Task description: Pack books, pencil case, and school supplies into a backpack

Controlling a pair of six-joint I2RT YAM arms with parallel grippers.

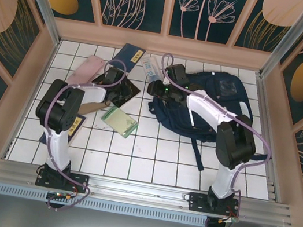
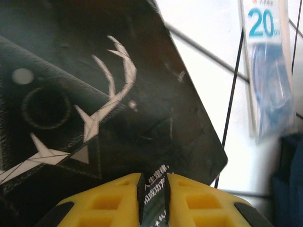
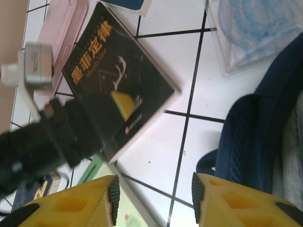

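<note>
White-tiled desk [image 1: 151, 149]: my left tool [image 2: 154, 201] is over the black book's cover; the backpack [image 1: 217, 107] lies at three o'clock, beside my wide-open right tool [image 3: 155, 189].

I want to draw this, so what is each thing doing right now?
Black book with gold lettering: lying flat under the left gripper.
Left gripper: nearly shut, empty, over the book.
Right gripper: open, empty.
Large navy fabric backpack: lying on the tiles.
Clear plastic packet marked "20": lying beside the backpack.
Pale green notepad: lying flat.
</note>
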